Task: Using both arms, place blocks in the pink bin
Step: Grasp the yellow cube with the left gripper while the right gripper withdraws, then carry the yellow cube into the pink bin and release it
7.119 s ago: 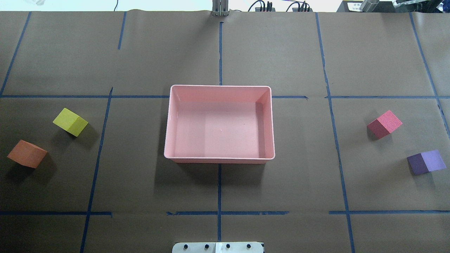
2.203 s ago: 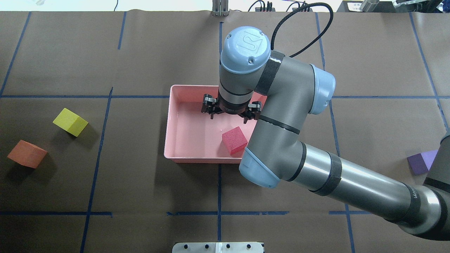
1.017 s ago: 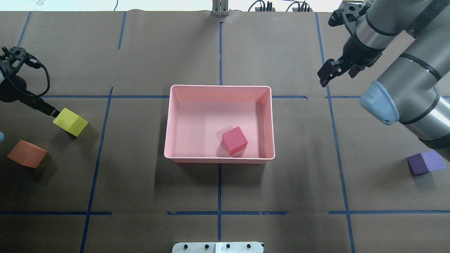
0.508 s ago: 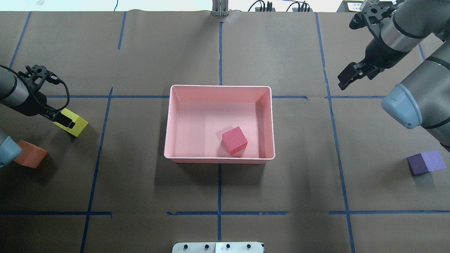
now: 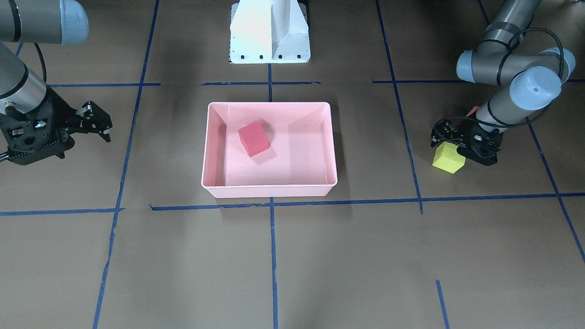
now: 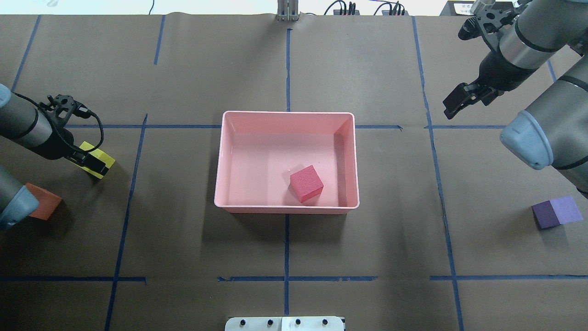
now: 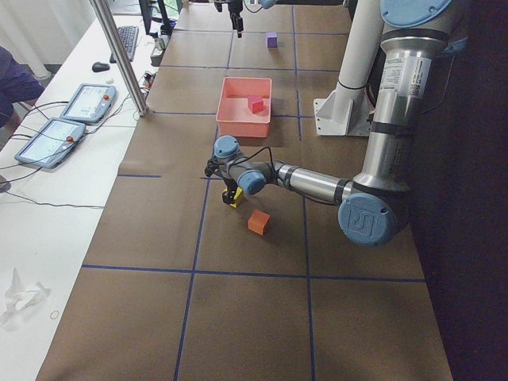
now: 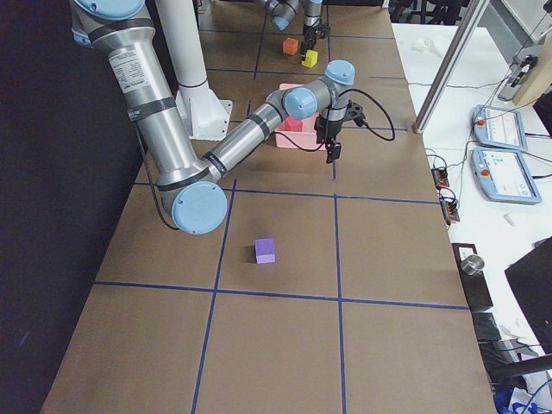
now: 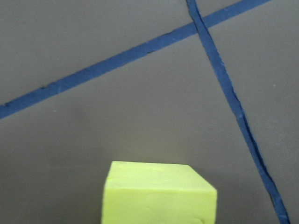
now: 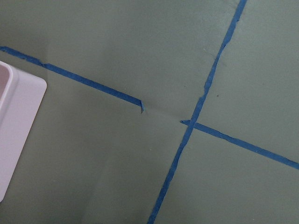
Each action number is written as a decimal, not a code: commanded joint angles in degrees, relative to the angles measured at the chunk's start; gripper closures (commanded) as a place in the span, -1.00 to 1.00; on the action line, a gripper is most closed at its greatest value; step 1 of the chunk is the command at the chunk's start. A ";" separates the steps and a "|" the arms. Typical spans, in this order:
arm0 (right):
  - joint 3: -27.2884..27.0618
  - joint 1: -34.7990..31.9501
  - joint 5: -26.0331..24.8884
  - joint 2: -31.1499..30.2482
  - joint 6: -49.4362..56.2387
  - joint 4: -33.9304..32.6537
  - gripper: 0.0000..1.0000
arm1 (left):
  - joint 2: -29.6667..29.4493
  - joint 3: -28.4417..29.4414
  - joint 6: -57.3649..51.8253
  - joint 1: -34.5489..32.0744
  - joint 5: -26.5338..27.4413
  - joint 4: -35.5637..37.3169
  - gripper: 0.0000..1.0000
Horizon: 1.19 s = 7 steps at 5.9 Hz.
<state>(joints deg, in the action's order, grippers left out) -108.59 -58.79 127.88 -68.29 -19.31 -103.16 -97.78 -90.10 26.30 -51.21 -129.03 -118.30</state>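
Note:
The pink bin [image 6: 225, 161] sits mid-table with the red block [image 6: 306, 183] inside it near the front right. My left gripper [image 6: 92, 161] is low over the yellow-green block [image 6: 106, 159], jaws open and straddling its top; the block rests on the table and fills the bottom of the left wrist view [image 9: 159, 193]. The orange block [image 6: 46, 207] lies just beside it, partly hidden by my left arm. My right gripper [image 6: 455, 102] hangs open and empty above the table at the far right. The purple block [image 6: 556, 212] lies alone near the right edge.
Blue tape lines cross the brown paper table cover. The white robot base [image 5: 269, 29] stands in front of the bin. A metal post [image 7: 119, 55] and tablets [image 7: 79, 103] stand on the far operators' side. The bin's corner [image 10: 18, 121] shows in the right wrist view.
The red block, earlier on the table at right, now lies in the bin. My right arm has pulled back to the far right. My left gripper has come in and moved over the yellow-green block.

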 commanded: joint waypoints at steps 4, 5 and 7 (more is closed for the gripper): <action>-1.97 -3.24 0.78 -7.53 11.28 0.67 -1.00 | -5.81 -7.08 15.19 -1.35 -0.17 2.97 0.24; -3.98 -5.78 2.71 -12.61 17.06 0.76 -1.00 | -11.06 -11.72 22.41 -1.17 0.00 10.56 0.20; -9.77 -7.21 2.90 -24.29 20.46 5.46 -1.00 | -25.98 -17.55 34.99 3.62 4.37 30.33 0.17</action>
<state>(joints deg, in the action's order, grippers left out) -115.82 -65.49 130.56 -86.70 -0.09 -100.92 -116.73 -105.17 54.97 -50.69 -127.28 -96.70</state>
